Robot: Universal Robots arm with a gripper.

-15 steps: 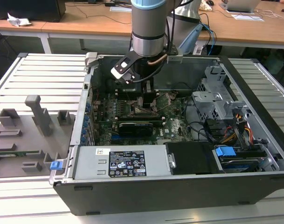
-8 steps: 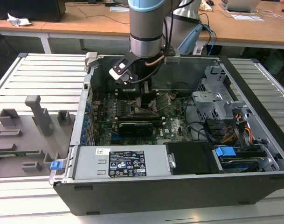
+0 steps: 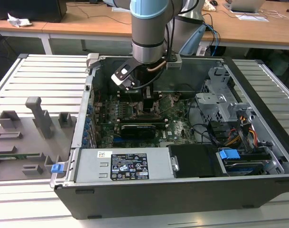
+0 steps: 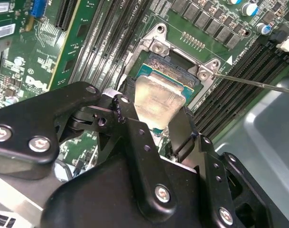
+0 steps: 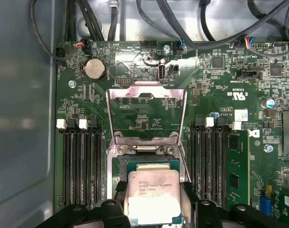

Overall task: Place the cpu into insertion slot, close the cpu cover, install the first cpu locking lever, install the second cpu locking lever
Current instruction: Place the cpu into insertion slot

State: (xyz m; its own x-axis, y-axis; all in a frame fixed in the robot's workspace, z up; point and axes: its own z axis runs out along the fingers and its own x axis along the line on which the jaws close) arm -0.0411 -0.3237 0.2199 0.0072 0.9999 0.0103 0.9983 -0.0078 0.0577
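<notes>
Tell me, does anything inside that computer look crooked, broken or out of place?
Nothing stands out. The pincer holds the cpu straight over the insertion slot. The cpu cover is swung open at its hinge, which looks intended rather than broken. No bent or loose parts show.

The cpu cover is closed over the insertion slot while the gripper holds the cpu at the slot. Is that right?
No. The cpu cover is swung open, clear of the insertion slot, as the first wrist view shows. The gripper does hold the cpu at the slot.
</notes>
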